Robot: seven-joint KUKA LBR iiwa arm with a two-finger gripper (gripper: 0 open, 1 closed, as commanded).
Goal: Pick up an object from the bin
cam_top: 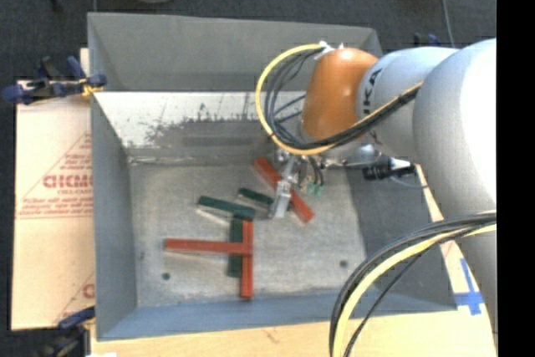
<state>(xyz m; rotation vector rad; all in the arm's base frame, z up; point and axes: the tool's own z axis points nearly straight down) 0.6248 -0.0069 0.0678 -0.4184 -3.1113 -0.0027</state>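
Red bar (266, 170), slanting from 10 to 4 o'clock, lies on the bin (109, 205) floor at 2 o'clock from its centre, beneath the fingers (283, 198); whether these are open or closed cannot be told. 2 dark green bars (224, 206) lie at their 9 o'clock. Farther off, at 7 o'clock, 2 crossed red bars (246, 248) lie against another green bar (233, 262).
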